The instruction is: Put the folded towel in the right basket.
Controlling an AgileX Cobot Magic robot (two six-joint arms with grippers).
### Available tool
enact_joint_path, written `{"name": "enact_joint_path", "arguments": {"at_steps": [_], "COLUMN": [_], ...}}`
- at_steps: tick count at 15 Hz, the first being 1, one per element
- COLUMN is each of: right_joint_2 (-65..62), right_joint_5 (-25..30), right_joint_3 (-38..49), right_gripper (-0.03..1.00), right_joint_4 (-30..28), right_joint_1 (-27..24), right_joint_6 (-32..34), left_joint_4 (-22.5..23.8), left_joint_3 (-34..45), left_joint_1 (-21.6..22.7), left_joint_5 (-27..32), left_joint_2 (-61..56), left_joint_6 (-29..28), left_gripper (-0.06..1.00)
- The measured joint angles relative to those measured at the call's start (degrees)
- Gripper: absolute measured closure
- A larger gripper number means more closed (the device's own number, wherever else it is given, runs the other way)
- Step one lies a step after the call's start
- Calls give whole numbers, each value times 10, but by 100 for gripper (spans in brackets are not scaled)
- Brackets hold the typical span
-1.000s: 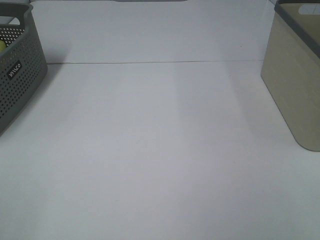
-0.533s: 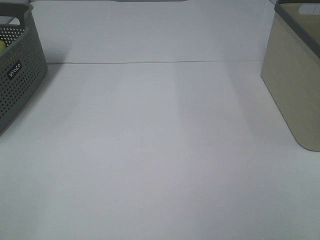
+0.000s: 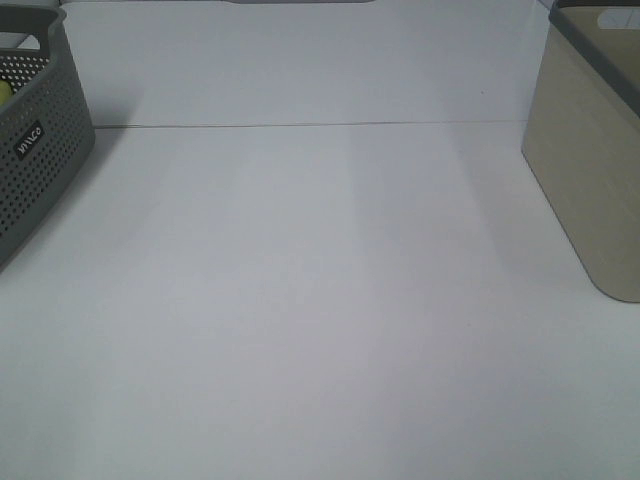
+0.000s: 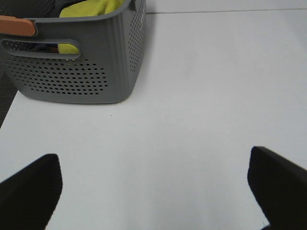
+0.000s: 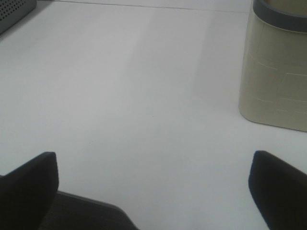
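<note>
A yellow towel (image 4: 88, 10) lies bunched inside the grey perforated basket (image 4: 76, 76); a sliver of it shows in the exterior view (image 3: 4, 88), in the grey basket (image 3: 40, 150) at the far left. The right basket (image 3: 590, 170) is beige with a grey rim, at the right edge; it also shows in the right wrist view (image 5: 276, 72). My left gripper (image 4: 153, 191) is open and empty, above the table a short way in front of the grey basket. My right gripper (image 5: 153, 191) is open and empty, apart from the beige basket. Neither gripper shows in the exterior view.
The white table (image 3: 320, 300) stretches between the two baskets, with a thin seam line (image 3: 300, 126) across its far part. An orange handle piece (image 4: 17, 25) sits on the grey basket's rim.
</note>
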Motion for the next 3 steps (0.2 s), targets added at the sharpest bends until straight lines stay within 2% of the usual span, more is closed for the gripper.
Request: {"name": "enact_joint_path", "arguments": {"at_steps": [3], "right_joint_2": [0], "right_joint_5": [-1], "right_joint_3": [0], "right_gripper": [-2], "right_joint_4": [0], "right_joint_1": [0], "right_joint_6": [0], "left_joint_4": [0], "left_joint_3": [0], "left_joint_1": [0], "left_joint_5": [0], "left_joint_2": [0], "left_joint_6": [0], "left_gripper": [-5]}}
